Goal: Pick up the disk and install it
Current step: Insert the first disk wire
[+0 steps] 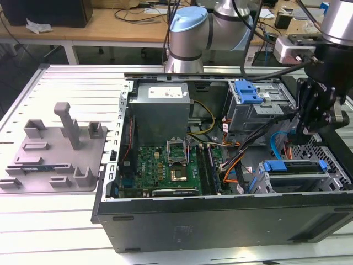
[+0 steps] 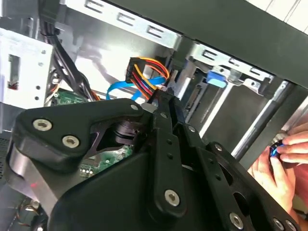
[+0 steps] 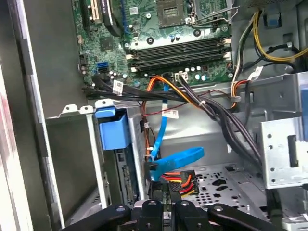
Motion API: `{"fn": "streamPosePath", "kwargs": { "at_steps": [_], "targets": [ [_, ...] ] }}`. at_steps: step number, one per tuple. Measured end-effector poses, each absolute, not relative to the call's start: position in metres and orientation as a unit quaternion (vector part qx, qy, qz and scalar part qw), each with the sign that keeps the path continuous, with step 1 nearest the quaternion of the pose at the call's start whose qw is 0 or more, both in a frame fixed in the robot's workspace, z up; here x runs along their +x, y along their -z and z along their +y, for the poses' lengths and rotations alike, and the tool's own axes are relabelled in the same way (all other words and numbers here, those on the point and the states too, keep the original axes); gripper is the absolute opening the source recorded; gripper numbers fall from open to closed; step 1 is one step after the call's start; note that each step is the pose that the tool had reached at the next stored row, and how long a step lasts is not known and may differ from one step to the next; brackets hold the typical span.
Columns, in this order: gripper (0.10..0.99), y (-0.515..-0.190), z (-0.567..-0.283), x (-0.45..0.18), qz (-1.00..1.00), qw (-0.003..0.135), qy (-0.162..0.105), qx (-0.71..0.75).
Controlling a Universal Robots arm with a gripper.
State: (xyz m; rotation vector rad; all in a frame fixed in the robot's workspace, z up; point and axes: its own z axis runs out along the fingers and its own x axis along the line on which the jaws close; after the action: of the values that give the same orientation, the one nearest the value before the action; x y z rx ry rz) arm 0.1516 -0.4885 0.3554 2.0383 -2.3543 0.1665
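In the exterior view the disk (image 1: pixel 297 172) lies flat in the drive cage (image 1: pixel 331 181) at about 4 o'clock in the open case (image 1: pixel 220 221). Its blue rails sit level with the cage's top, so I judge the carrying and seating done. The tool (image 1: pixel 302 132) hangs just above it at about 3 o'clock, not holding the disk, its fingers drawn together. In the second wrist view their tips sit right by the cable plug (image 2: pixel 137 70) with orange, yellow and red wires; whether they nip it I cannot tell. In the first wrist view that plug seems apart from the disk's back edge, so the cabling looks like what is left. A person's hands hold a small blue and black thing outside the case. The power-supply box (image 1: pixel 162 110) at 12 o'clock carries a white label (image 1: pixel 165 92); its print cannot be made out
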Motion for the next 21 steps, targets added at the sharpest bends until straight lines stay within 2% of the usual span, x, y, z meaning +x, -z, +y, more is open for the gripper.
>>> {"fn": "streamPosePath", "kwargs": {
  "at_steps": [6,21],
  "targets": [
    [0.165,-0.355,-0.503,0.152,-0.752,0.005,-0.047,0.657],
    [0.165,-0.355,-0.506,0.152,-0.739,0.007,-0.044,0.672]
  ]
}}
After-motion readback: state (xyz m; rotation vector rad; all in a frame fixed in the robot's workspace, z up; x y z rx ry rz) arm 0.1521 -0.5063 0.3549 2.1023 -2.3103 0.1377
